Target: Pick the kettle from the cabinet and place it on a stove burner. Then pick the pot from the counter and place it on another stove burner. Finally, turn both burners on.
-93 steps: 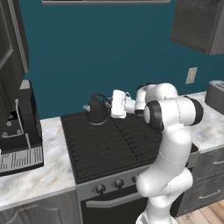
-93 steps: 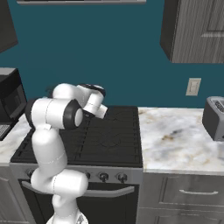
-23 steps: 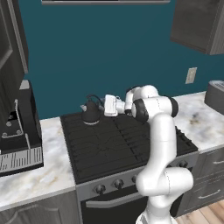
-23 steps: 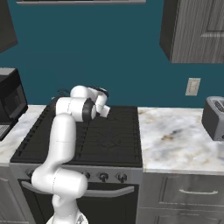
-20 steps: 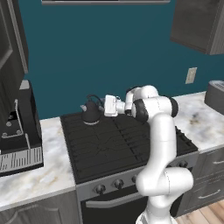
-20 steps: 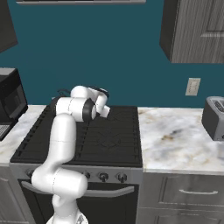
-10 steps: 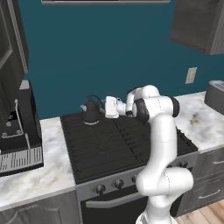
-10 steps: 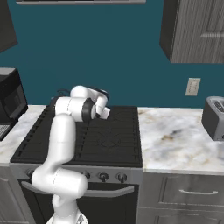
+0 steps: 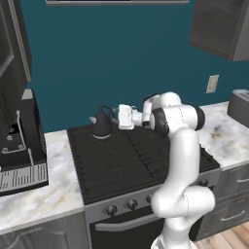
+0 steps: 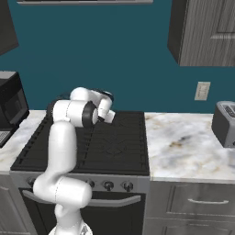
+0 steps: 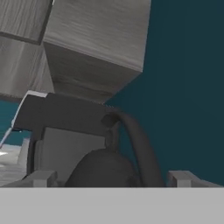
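Left base view, centre frame: the pincer (image 9: pixel 115 117) stands spread wide beside the kettle (image 9: pixel 101 125) on the stove's back-left burner (image 9: pixel 99 138), gripping nothing.

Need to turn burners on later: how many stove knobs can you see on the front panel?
4 in the left base view: three left of the arm, one right of it; the arm may hide more.

Arm (image 9: pixel 182 146): glossy white rounded links, tubular, thick at the joints; dark grey to black bands and end caps at the joints. Bulbous white base segment. Hand (image 9: pixel 116 116): white boxy housing, two small pale grey block-shaped fingertips (image 11: pixel 40 178).
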Robot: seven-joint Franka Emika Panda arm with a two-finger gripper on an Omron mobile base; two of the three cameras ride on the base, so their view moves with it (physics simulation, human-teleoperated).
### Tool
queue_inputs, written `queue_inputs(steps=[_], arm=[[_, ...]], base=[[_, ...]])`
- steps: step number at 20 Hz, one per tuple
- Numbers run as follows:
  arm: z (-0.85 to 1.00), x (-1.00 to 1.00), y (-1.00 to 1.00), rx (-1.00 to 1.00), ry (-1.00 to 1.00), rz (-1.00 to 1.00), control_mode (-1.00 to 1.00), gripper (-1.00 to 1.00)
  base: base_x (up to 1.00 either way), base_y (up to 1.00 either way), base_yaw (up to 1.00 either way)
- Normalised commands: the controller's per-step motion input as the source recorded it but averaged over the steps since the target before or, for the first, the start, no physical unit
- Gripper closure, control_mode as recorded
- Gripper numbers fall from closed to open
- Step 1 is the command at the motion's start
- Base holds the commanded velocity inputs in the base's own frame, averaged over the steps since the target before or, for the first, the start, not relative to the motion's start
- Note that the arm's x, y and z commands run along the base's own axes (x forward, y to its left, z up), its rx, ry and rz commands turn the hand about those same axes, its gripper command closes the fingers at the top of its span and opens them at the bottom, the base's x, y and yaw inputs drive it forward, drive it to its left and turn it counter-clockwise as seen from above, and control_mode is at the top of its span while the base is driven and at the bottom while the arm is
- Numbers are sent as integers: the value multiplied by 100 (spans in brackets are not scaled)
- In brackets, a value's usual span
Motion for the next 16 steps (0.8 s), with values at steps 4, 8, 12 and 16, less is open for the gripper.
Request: queue_inputs(steps=[4,8,12,16], arm=[[51,-20,0,-9,1,0,-100,-100],[50,-22,0,-12,3,0,-100,-100],[53,-20,-5,-13,1,0,-100,-100],[45,-22,-7,-12,0,0,-100,-100]], base=[[0,0,0],[0,0,0],[0,0,0],[0,0,0]])
